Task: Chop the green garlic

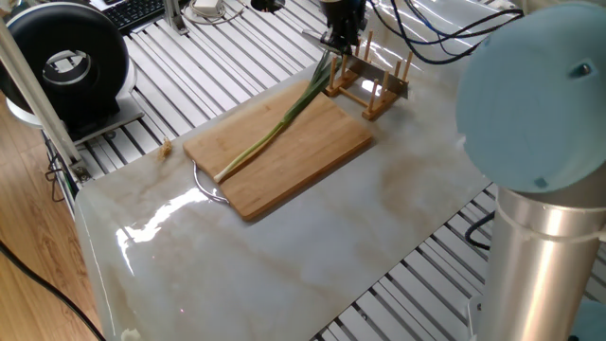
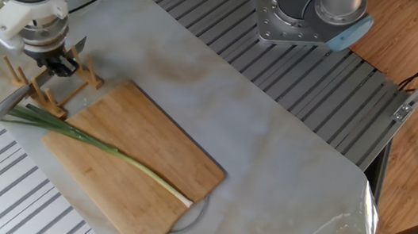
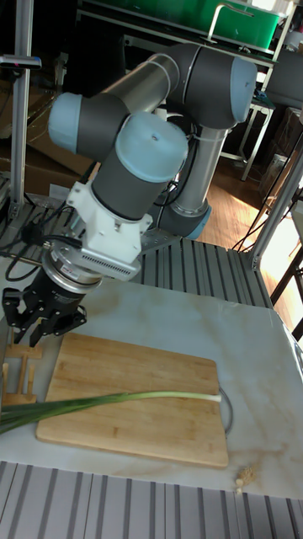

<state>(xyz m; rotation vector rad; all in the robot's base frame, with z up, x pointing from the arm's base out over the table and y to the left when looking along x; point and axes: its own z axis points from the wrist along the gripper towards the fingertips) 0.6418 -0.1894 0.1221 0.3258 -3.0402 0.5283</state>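
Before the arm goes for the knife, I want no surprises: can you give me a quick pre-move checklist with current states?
1. Green garlic lies whole on the cutting board: ok.
2. Leafy end overhangs the board toward the rack: not ok.
3. Gripper is above the wooden rack: ok.
4. Gripper holds nothing: ok.
5. Knife handle sticks out of the rack: ok.
6. Jaws aligned with the handle: cannot tell.
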